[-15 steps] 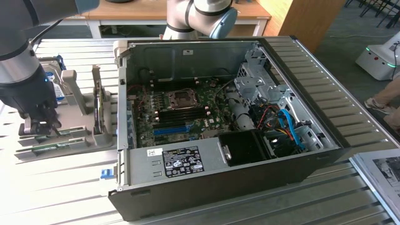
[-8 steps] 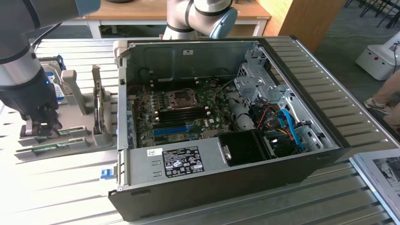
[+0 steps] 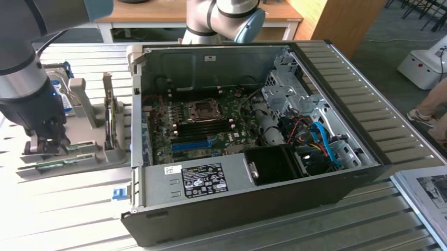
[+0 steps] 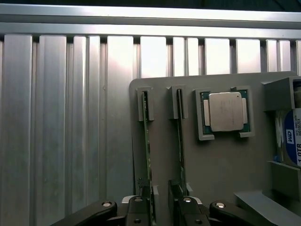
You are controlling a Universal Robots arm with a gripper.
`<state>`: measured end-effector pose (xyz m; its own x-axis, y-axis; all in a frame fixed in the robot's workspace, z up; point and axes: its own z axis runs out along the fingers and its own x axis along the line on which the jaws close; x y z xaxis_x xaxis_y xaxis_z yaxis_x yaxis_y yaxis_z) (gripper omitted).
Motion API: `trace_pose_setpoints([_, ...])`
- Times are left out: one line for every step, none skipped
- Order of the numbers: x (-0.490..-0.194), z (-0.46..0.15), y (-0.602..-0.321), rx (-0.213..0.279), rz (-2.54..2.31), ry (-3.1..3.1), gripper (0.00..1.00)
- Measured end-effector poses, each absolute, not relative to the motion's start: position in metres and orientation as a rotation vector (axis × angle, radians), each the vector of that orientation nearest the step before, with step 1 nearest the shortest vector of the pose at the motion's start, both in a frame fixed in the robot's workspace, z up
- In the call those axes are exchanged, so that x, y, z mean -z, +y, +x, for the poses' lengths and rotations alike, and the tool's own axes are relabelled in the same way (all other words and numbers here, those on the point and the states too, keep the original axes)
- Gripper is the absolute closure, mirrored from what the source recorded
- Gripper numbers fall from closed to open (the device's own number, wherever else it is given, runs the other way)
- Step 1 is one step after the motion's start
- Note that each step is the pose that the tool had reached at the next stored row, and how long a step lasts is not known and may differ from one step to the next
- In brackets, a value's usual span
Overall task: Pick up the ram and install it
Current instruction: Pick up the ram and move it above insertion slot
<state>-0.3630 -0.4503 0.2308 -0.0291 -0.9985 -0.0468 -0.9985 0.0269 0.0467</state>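
Two ram sticks stand edge-on in slots of a grey holder plate (image 4: pixel 221 165): one ram stick (image 4: pixel 146 141) and a second (image 4: pixel 179 141) beside it. In the exterior view a green ram stick (image 3: pixel 56 164) lies low in the holder at the exterior view's left, beside the open computer case (image 3: pixel 231 209). My gripper (image 4: pixel 161 194) hangs just above the near ends of the two sticks, open, with the left stick running into the gap, close beside the left fingertip. In the exterior view the gripper (image 3: pixel 45 149) sits right over the holder, holding nothing.
A processor chip (image 4: pixel 225 111) rests in a pocket of the holder, and a hard drive (image 4: pixel 292 139) with a blue-white label stands beyond it. The motherboard (image 3: pixel 202 125) lies inside the case. Ribbed metal table (image 4: pixel 66 117) surrounds the holder. A person's legs (image 3: pixel 429 112) are at the exterior view's right.
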Motion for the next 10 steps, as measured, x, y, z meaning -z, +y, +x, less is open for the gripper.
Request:
trace_pose_setpoints([-0.2303,-0.3630,-0.4503,-0.104,-2.188,2.251,0.71])
trace_pose_setpoints([-0.2296,-0.3630,-0.4503,-0.104,-2.188,2.251,0.71])
trace_pose_setpoints([-0.2290,-0.3630,-0.4503,-0.104,-2.188,2.250,0.71])
trace_pose_setpoints([-0.2283,-0.3630,-0.4503,-0.104,-2.188,2.251,0.71])
trace_pose_setpoints([-0.2276,-0.3630,-0.4503,-0.104,-2.188,2.250,0.71])
trace_pose_setpoints([-0.2270,-0.3630,-0.4503,-0.104,-2.188,2.250,0.71])
trace_pose_setpoints([-0.2264,-0.3630,-0.4503,-0.104,-2.188,2.250,0.71])
trace_pose_setpoints([-0.2257,-0.3630,-0.4503,-0.104,-2.188,2.251,0.71])
trace_pose_setpoints([-0.2250,-0.3630,-0.4503,-0.104,-2.188,2.250,0.71])
trace_pose_setpoints([-0.2243,-0.3630,-0.4503,-0.104,-2.188,2.250,0.71])
